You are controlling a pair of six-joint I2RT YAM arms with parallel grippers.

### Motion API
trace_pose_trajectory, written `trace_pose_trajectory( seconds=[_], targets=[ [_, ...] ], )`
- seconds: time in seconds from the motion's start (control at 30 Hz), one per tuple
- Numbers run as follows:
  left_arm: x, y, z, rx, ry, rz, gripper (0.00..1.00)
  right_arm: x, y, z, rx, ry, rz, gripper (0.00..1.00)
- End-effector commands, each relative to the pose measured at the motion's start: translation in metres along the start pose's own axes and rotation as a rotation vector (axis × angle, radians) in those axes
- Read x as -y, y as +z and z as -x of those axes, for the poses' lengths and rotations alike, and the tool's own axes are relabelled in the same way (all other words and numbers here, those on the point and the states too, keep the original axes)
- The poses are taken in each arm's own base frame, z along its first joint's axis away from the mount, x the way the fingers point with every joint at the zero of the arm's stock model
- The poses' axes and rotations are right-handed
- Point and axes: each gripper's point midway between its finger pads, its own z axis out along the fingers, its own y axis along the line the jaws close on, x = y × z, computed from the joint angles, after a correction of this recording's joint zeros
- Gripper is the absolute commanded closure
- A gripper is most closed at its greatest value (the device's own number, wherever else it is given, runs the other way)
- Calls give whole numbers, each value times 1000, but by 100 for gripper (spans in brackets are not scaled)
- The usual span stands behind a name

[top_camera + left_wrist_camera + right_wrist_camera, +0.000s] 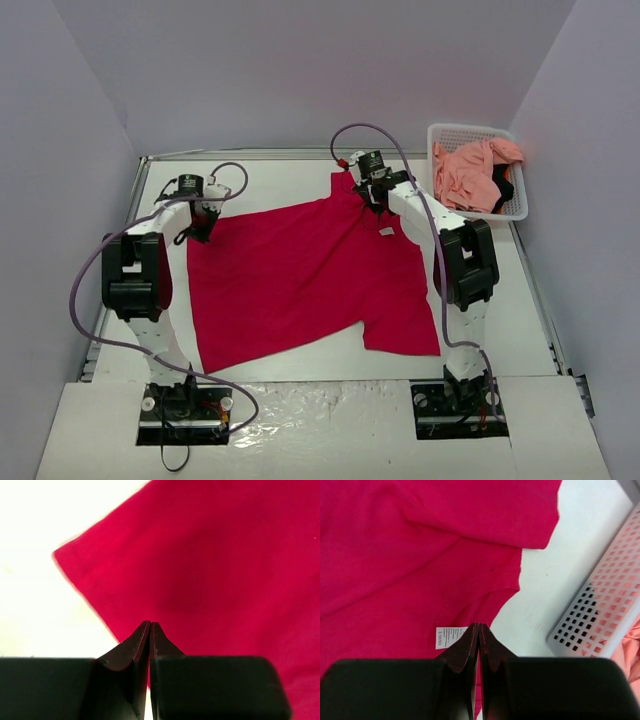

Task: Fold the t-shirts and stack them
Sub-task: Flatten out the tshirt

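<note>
Across the middle of the table, the crimson t-shirt lies spread flat. Both arms reach forward over it, the left gripper closed and empty near its far left corner and the right gripper closed and empty by the collar edge. The right wrist view shows the white label beside the fingers. Farther right, the lattice basket holds the salmon t-shirt and a black garment.

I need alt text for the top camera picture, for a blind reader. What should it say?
A red t-shirt lies spread on a white table, the left gripper at its far left corner, the right gripper at its collar. A basket at far right holds a pink shirt.
</note>
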Motion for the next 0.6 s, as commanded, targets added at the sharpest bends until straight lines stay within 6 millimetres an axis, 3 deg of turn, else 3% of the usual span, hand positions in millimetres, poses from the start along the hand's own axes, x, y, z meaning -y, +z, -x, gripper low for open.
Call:
trace_pose_trajectory(
  seconds=[0.0,0.3,0.33,0.57],
  targets=[
    [11,4,7,-11,-25,-60,98,-19,4,-18,-68,-11,77,100],
    [10,34,2,-87,-68,-60,98,-34,34,-39,-142,-33,104,100],
    [-5,33,2,-86,-109,-40,98,-38,39,-44,-157,-39,113,100],
    [-13,35,7,-110,-155,-28,97,-47,58,-80,-249,-24,148,100]
  ],
)
